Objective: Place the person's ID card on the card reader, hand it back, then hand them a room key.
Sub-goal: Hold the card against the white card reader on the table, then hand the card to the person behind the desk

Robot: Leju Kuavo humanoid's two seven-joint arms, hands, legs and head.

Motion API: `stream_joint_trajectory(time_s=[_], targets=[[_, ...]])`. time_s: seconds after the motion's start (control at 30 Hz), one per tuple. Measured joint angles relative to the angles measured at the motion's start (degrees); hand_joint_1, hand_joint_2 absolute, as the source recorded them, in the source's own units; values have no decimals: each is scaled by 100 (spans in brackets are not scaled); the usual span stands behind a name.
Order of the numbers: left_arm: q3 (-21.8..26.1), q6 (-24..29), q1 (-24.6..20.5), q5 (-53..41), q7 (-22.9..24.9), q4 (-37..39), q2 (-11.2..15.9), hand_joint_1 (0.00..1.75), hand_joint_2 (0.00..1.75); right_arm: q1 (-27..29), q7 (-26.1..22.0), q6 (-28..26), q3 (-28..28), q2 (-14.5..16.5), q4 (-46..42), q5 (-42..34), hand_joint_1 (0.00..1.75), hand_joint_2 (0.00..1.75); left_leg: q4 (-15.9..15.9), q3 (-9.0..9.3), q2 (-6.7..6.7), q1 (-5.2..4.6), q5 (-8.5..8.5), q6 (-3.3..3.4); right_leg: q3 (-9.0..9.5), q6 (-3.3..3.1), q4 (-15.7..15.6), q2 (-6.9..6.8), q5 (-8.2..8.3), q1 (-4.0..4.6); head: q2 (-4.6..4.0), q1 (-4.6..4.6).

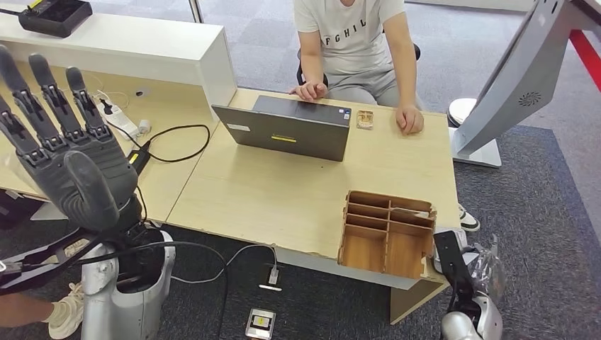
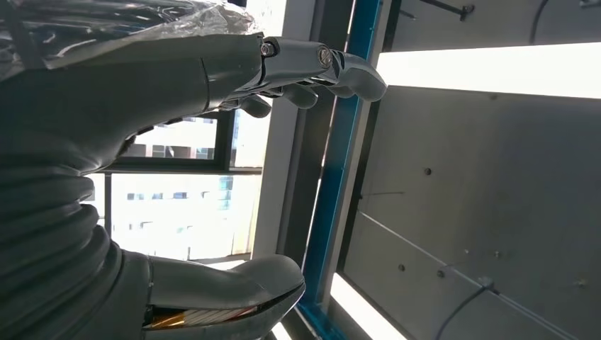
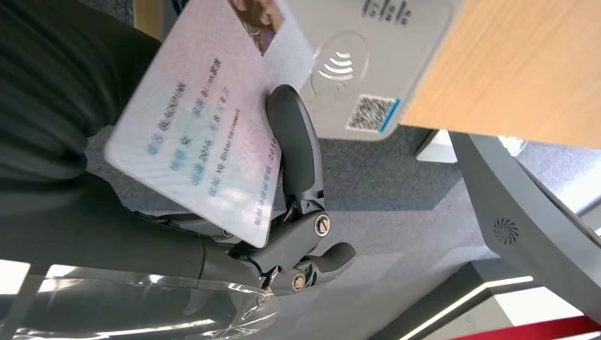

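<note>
My right hand (image 3: 290,241) holds the pale ID card (image 3: 198,149), with printed lines and a photo, flat against its fingers. The card hovers just short of the white card reader (image 3: 368,57), which shows a contactless mark and a QR code and lies at the edge of the wooden table (image 3: 524,64). From the head view my right hand (image 1: 464,283) is low, off the table's near right corner. My left hand (image 1: 64,163) is raised high at the left, fingers spread and holding nothing; its left wrist view faces the ceiling past the left hand (image 2: 106,106).
A person (image 1: 351,42) sits across the table (image 1: 283,191), both hands resting by a grey laptop (image 1: 290,129). A small wooden piece (image 1: 365,119) lies beside it. A wooden compartment box (image 1: 388,230) stands at the near right corner. Cables and a power strip (image 1: 120,120) cover the left desk.
</note>
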Motion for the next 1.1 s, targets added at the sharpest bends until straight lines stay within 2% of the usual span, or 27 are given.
stream_joint_trajectory(time_s=[0.2, 0.43, 0.6, 0.87, 1.1], targets=[[4, -8, -2, -49, 0, 8, -1, 0, 175, 140, -16, -5, -259, -104, -824, 238, 175, 175, 0, -5, 0, 0, 0, 0, -5, 0, 0, 0, 0, -1, 0, 1], [8, -80, -15, -91, 0, 35, -15, 0, 175, 163, -64, 35, -366, -258, -1976, -94, 175, 175, 0, -10, 0, -1, 0, 0, -8, 0, 0, 0, 0, -1, 0, 0], [18, -201, -36, -110, 0, 85, -57, 0, 175, -16, -73, 216, -353, -346, -2664, -157, 175, 175, 0, -11, 0, -1, 0, 0, -9, 1, 0, 0, 1, -1, 0, 1], [43, -519, -137, -20, 2, 276, -198, 0, 175, -760, 45, 582, -217, -483, -3186, 123, 175, 175, 0, -15, 0, -2, 1, 0, -12, 2, 1, 1, 2, -2, 0, 1], [60, -682, -244, -13, 2, 439, -387, 0, 175, -1788, 122, 839, 89, -429, -2778, 277, 175, 175, 0, -25, -2, 0, 2, 0, -16, 2, 3, -2, 2, -2, 0, 1]])
